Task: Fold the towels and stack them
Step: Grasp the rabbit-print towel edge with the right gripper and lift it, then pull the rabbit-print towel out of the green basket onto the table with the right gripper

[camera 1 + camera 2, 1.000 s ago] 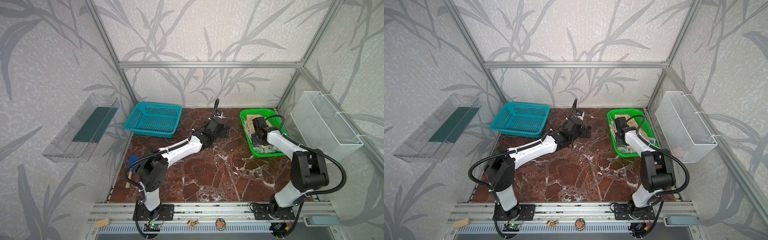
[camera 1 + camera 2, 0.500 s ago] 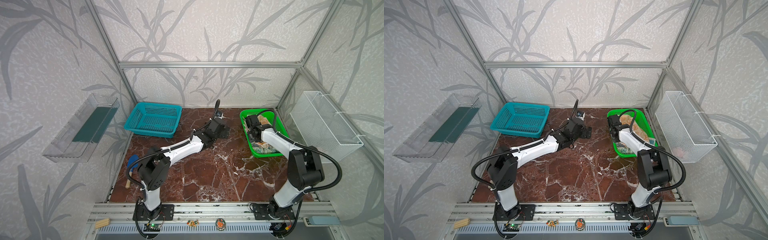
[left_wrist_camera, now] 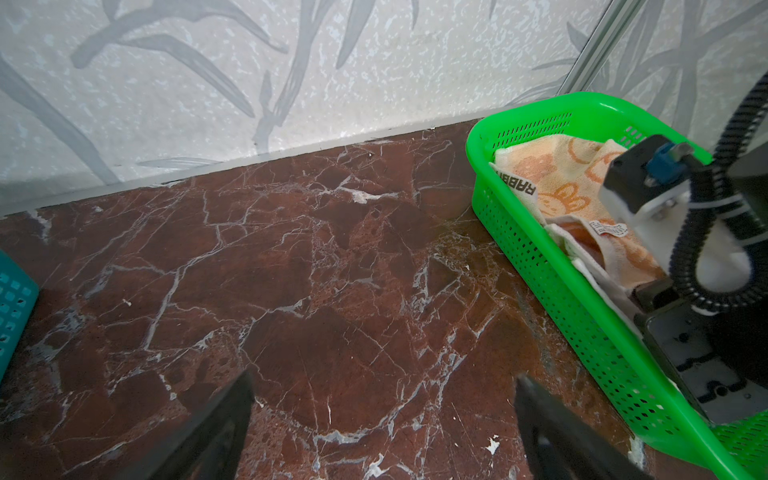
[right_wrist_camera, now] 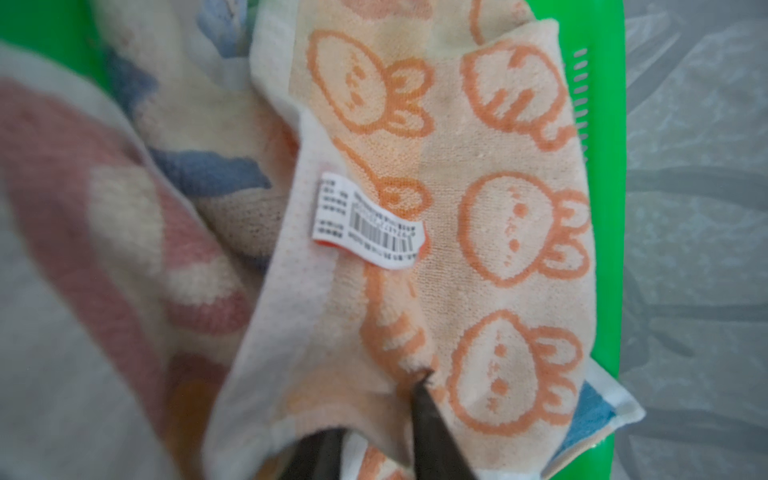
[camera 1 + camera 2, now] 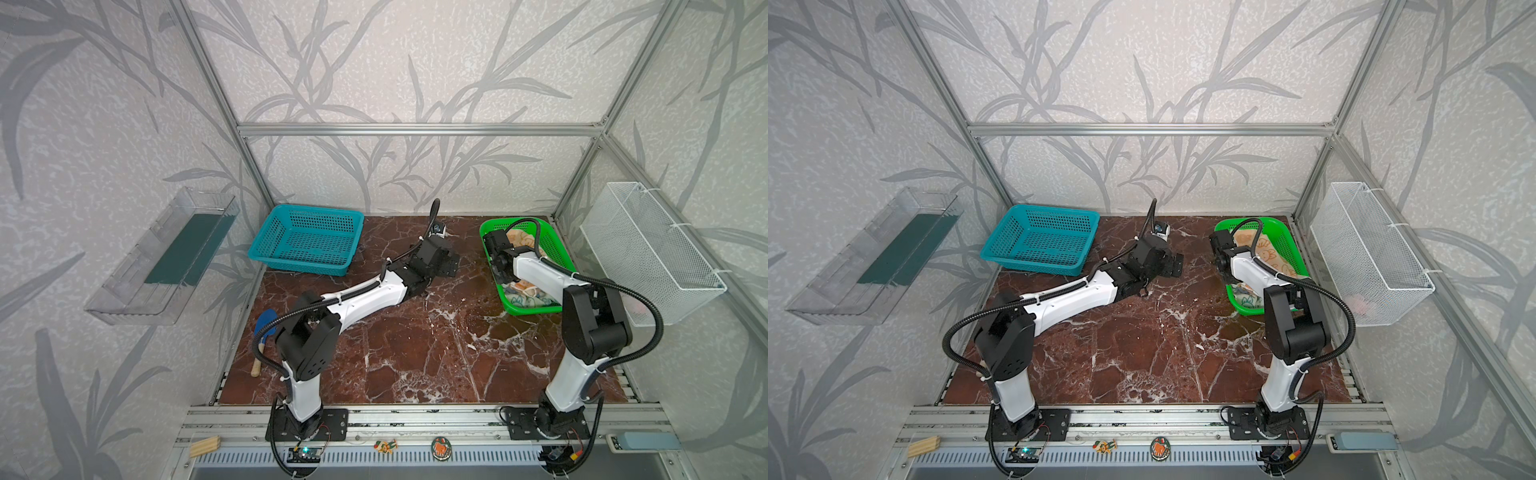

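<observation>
The towels lie crumpled in the green basket [image 5: 536, 309] at the back right. The cream towel with orange bunnies [image 4: 498, 208] lies on top, also seen in a top view [image 5: 1262, 249] and the left wrist view [image 3: 557, 183]. A towel with blue marks [image 4: 199, 166] and a pink-striped one [image 4: 83, 187] lie beside it. My right gripper [image 4: 374, 415] reaches down into the basket [image 5: 1246, 311], shut on a fold of the orange bunny towel; one finger is partly under the cloth. My left gripper [image 3: 383, 382] hovers open over bare marble, left of the basket [image 3: 540, 249], holding nothing.
A teal basket [image 5: 307, 245] stands at the back left. A white wire basket [image 5: 648, 249] hangs on the right wall and a clear bin [image 5: 162, 257] on the left wall. A blue spatula [image 5: 264, 328] lies at the table's left edge.
My right gripper has shifted toward the back left of the green basket and its jaws have closed onto the orange bunny towel. The left arm has barely moved.
</observation>
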Tool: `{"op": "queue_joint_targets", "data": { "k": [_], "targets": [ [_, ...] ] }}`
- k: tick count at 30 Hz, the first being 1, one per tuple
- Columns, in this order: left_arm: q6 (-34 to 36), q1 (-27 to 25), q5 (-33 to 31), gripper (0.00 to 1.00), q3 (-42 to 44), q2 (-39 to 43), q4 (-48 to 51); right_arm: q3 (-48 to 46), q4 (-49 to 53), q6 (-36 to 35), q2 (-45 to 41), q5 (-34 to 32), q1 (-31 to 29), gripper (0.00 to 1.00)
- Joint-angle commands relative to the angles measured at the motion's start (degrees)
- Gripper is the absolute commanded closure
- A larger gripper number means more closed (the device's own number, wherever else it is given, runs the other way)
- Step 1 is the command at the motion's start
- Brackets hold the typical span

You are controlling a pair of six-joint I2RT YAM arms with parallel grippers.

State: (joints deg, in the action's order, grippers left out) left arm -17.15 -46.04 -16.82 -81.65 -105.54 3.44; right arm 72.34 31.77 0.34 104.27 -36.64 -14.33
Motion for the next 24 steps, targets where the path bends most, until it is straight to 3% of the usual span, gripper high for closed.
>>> {"op": "queue_joint_targets", "data": {
  "k": [1,5,14,19,24],
  "targets": [
    [-0.58,0.34,-0.66,0.01,-0.30,-0.05,0.85,1.67,1.38,0.06,-0.30,-1.48,-0.17,0.85],
    [-2.54,0.59,-0.95,0.01,-0.99,1.19,4.40,3.21,5.22,2.71,-4.36,1.43,-0.25,1.00],
    [-11.37,2.76,-1.76,0.01,-1.08,7.93,16.44,11.69,9.40,6.26,-17.70,17.03,-0.56,1.00],
    [-16.59,3.85,-2.88,0.01,1.95,12.87,19.65,22.63,11.16,7.31,-17.15,30.44,-2.56,1.00],
    [-21.28,4.10,-5.69,0.01,6.41,18.40,20.68,33.34,12.11,8.19,-14.62,39.09,-9.79,1.00]
  ]
}}
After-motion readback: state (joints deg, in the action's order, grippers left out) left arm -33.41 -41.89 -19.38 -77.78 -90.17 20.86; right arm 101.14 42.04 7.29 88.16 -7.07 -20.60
